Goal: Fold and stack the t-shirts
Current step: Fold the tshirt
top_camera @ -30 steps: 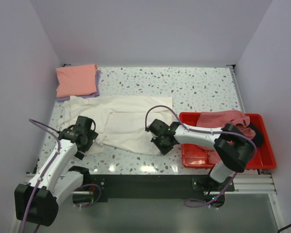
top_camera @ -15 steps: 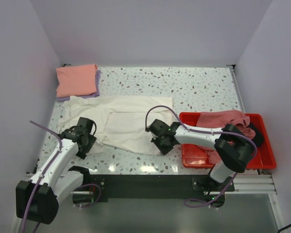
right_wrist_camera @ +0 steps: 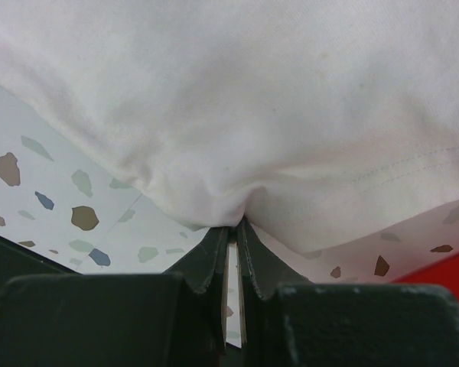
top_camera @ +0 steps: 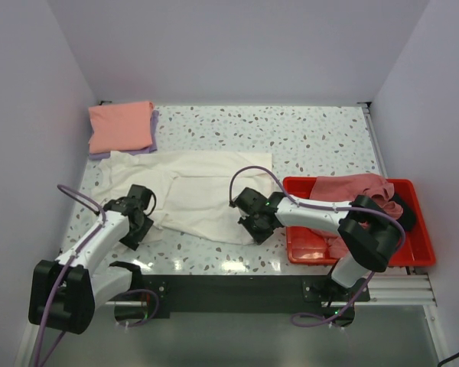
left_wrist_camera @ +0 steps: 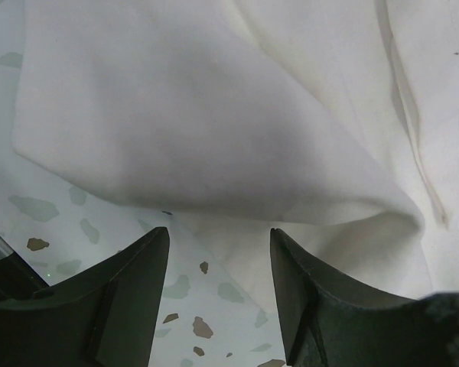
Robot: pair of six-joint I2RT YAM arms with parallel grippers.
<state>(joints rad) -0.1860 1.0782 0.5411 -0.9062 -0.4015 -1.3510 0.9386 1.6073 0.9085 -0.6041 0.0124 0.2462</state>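
Note:
A large cream-white t-shirt (top_camera: pixel 206 191) lies spread on the speckled table (top_camera: pixel 306 138). My right gripper (top_camera: pixel 250 224) is shut on its near hem, which bunches at the fingertips in the right wrist view (right_wrist_camera: pixel 234 222). My left gripper (top_camera: pixel 140 218) is open at the shirt's near left corner, and the cream fabric (left_wrist_camera: pixel 214 130) lies just beyond its fingers (left_wrist_camera: pixel 122 283). A folded salmon-pink t-shirt (top_camera: pixel 121 126) lies on a lavender one (top_camera: pixel 154 128) at the far left. A dusty rose t-shirt (top_camera: pixel 352 187) and a black one (top_camera: pixel 404 210) lie in the red tray (top_camera: pixel 424 252).
The red tray stands at the right, close to my right arm. Walls close in the table on the left, back and right. A black rail (top_camera: pixel 229 290) runs along the near edge.
My left gripper has lowered a little toward the shirt. The right gripper has stayed on the hem.

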